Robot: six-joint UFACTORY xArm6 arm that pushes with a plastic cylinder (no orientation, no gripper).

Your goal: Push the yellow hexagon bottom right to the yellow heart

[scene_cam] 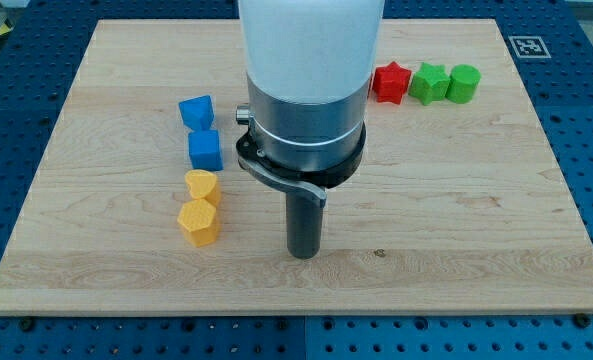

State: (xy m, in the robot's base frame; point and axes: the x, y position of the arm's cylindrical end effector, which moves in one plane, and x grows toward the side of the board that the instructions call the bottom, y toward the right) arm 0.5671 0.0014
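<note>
Resting on wooden board (456, 220), my tip (303, 256) sitting right of yellow hexagon (199, 222), apart. Hexagon touching yellow heart (203, 186) just above. No jaws on rod. Blue blocks (205, 150) sitting above heart.

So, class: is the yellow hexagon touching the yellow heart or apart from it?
Touching, it seems: the yellow hexagon sits directly below the yellow heart with no gap visible. My tip stands to its right.
</note>
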